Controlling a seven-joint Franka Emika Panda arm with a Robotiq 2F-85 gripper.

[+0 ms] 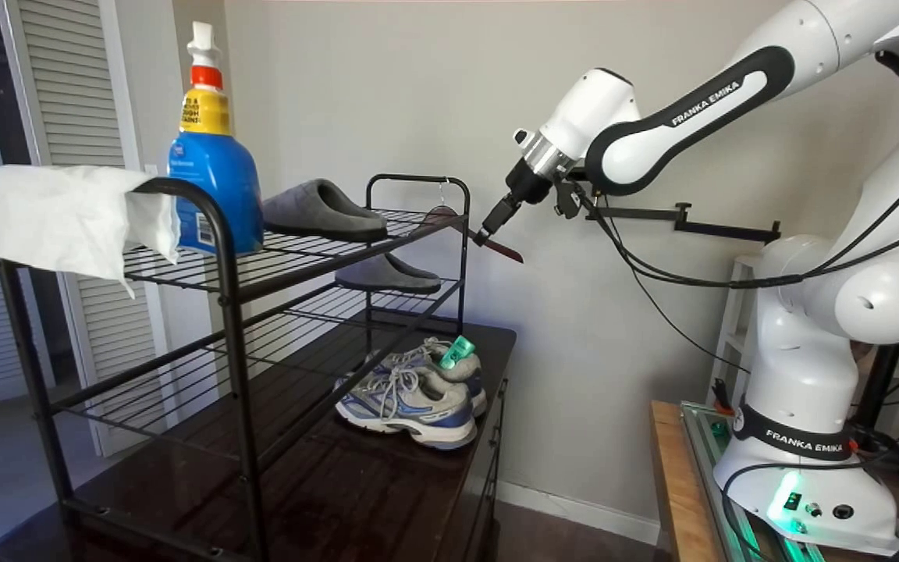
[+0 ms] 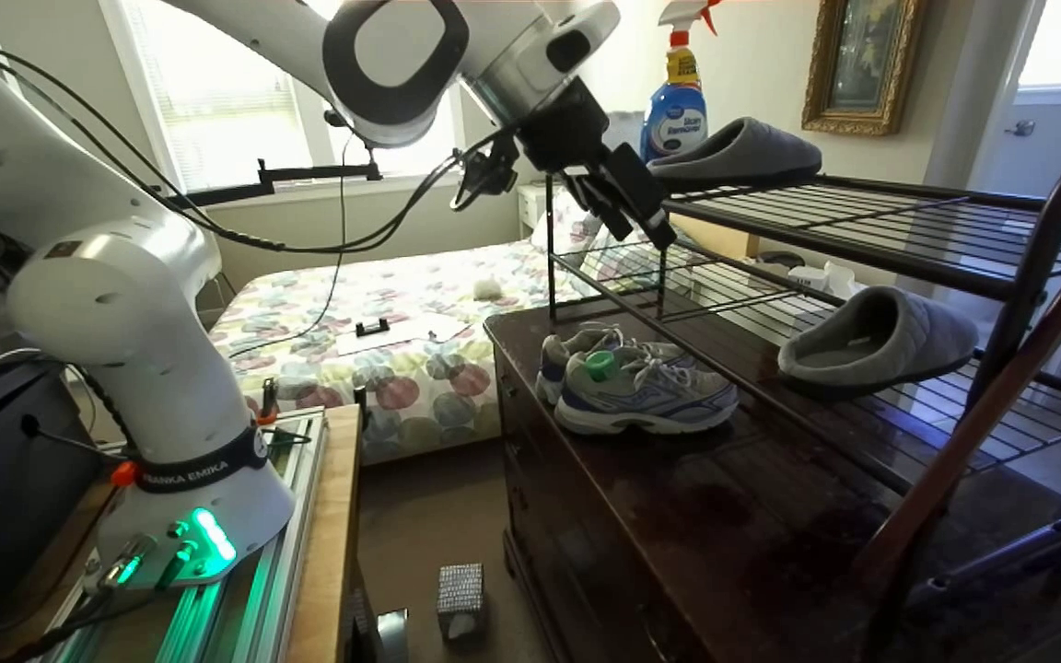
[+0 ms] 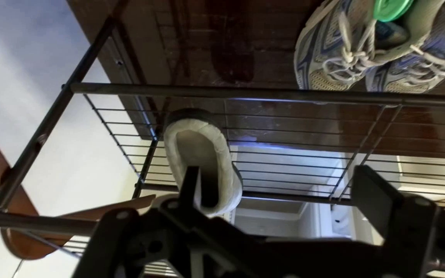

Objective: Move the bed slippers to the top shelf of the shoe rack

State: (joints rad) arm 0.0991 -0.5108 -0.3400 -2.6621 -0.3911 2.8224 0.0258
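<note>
One grey bed slipper [image 1: 325,211] lies on the top shelf [image 1: 317,268] of the shoe rack [image 1: 240,390]; this slipper also shows in an exterior view [image 2: 738,157]. The other grey slipper [image 1: 387,273] sits on the wire tier below, and shows in an exterior view [image 2: 880,336] too. In the wrist view this lower slipper [image 3: 203,150] points its opening towards me, partly behind the left finger. My gripper [image 3: 276,173] is open and empty. In both exterior views the gripper [image 1: 485,234] [image 2: 644,230] is outside the rack, near top-shelf height.
A blue spray bottle [image 1: 219,176] and a white cloth [image 1: 67,215] are at the far end of the top shelf. Laced sneakers [image 2: 641,387] stand on the dark base [image 1: 356,499]. A brown hanger [image 2: 982,414] hangs at the rack's end, near the lower slipper.
</note>
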